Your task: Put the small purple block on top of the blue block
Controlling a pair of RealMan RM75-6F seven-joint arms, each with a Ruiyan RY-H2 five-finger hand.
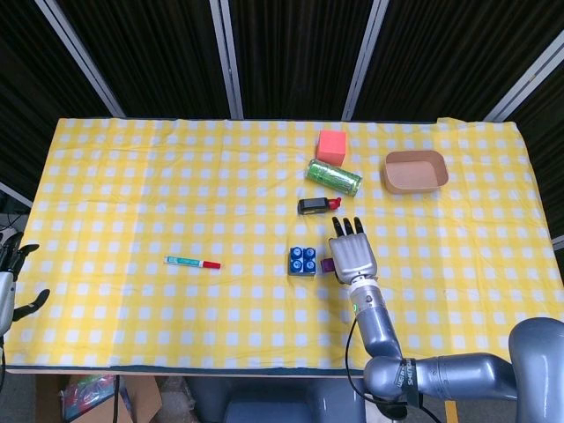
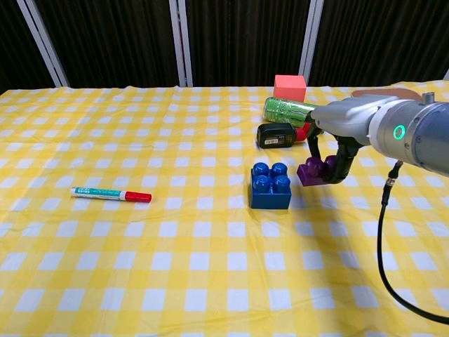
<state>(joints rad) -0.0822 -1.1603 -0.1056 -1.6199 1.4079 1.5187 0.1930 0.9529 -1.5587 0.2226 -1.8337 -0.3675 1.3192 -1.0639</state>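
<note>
Head view: the right hand (image 1: 352,256) hovers just right of the blue block (image 1: 302,261) on the desk (image 1: 132,194), the small purple block (image 1: 327,265) showing at its left edge. The left hand (image 1: 11,286), at the desk's left edge, holds nothing, fingers apart.

Chest view: right hand (image 2: 335,144) pinches the small purple block (image 2: 313,170) from above, raised beside the blue block (image 2: 271,186).

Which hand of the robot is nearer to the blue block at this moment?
The right hand. It holds the small purple block just beside the blue block, on its right side. The left hand is far away at the table's left edge.
</note>
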